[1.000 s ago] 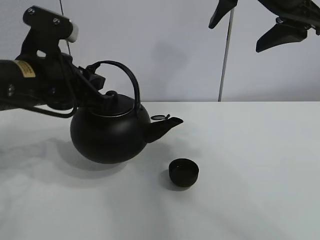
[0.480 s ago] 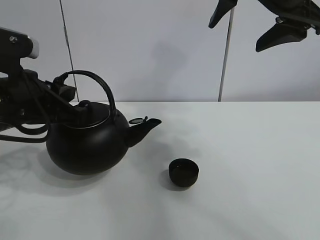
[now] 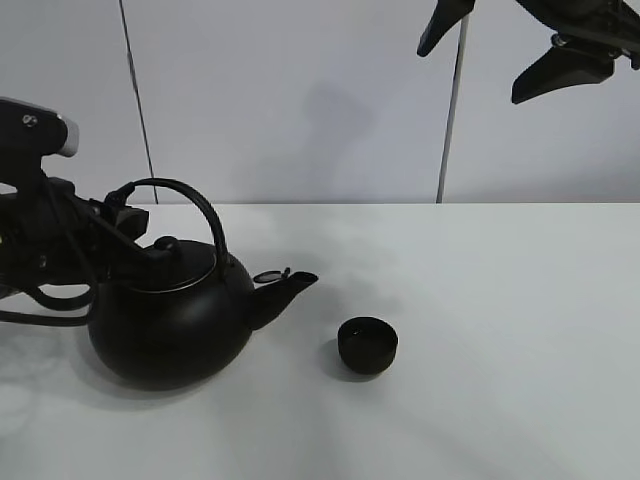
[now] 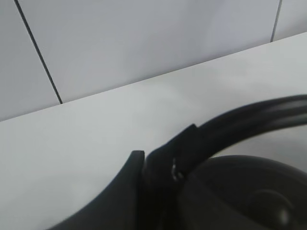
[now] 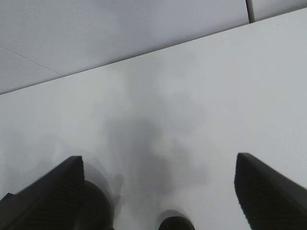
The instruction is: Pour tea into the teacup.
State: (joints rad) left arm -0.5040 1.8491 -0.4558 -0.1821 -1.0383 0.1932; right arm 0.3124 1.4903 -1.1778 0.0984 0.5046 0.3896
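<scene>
The tiny black teacup (image 3: 367, 345) stands on the white table (image 3: 500, 300), just right of the kettle's spout. It also shows at the edge of the right wrist view (image 5: 175, 224). The big black kettle (image 3: 170, 325) stands about upright at the left and seems to rest on the table, its spout pointing at the cup. My left gripper (image 3: 125, 215) is shut on the kettle's arched handle (image 4: 249, 115). My right gripper (image 3: 500, 45) is open and empty, high above the table at the back right, its fingers (image 5: 53, 189) spread wide.
A pale panelled wall (image 3: 300, 100) with dark seams stands behind the table. The table right of the teacup carries only shadows. Part of the kettle's body shows in the right wrist view (image 5: 96, 206).
My left gripper has carried the kettle to the left and down, away from the teacup, and the spout has tipped up a little. The teacup and the right arm have not moved.
</scene>
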